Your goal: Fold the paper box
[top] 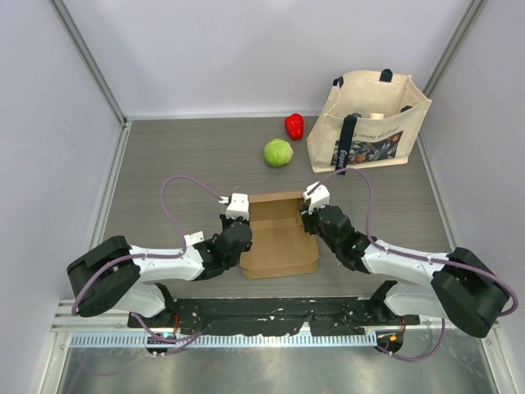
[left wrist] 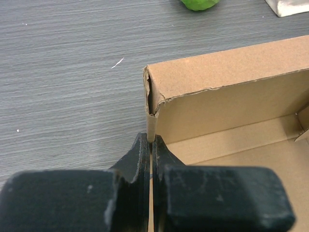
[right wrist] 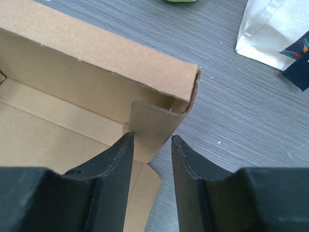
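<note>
The brown cardboard paper box [top: 279, 238] lies open on the table between both arms, its far wall raised. My left gripper [top: 244, 232] is at its left side. In the left wrist view the gripper [left wrist: 152, 140] is shut on the thin upright left wall of the box [left wrist: 227, 72], just below the torn far-left corner. My right gripper [top: 310, 217] is at the right far corner. In the right wrist view it [right wrist: 152, 137] stands open, its fingers either side of a bent side flap [right wrist: 154, 121] of the box [right wrist: 96, 53]; I cannot tell whether they touch it.
A green cabbage [top: 278, 153] and a red pepper [top: 294, 125] lie beyond the box. A beige tote bag [top: 369, 123] stands at the back right, its corner [right wrist: 275, 29] close to the right gripper. A small white scrap [left wrist: 117, 63] lies left of the box.
</note>
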`<state>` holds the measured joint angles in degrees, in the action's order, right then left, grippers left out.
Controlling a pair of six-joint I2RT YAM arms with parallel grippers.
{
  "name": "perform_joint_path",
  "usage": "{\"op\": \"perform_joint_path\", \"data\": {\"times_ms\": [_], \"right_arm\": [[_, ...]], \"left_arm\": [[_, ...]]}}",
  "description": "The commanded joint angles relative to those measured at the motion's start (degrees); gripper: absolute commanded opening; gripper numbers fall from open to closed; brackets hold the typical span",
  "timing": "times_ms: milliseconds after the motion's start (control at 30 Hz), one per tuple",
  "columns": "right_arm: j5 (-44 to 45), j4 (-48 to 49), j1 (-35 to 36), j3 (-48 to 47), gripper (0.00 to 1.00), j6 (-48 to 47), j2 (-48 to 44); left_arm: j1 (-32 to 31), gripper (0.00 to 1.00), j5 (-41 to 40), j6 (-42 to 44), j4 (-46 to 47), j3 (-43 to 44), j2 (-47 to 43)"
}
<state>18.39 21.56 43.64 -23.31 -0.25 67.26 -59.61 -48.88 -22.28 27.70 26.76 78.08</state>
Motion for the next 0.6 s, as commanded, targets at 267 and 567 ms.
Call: {"op": "perform_joint_path", "data": {"times_ms": [267, 567], "right_arm": [[20.50, 30.37, 7.25, 1.34, 0.12, -5.55, 15.60], [24.32, 45.14, 11.56, 1.25, 0.24, -6.95, 26.15]], "left_arm": [[-0.33, 0.00, -2.09, 0.14, 4.73, -0.13, -0.92], [-0.33, 0.00, -2.36, -0.22, 4.64, -0.40, -0.74]]}}
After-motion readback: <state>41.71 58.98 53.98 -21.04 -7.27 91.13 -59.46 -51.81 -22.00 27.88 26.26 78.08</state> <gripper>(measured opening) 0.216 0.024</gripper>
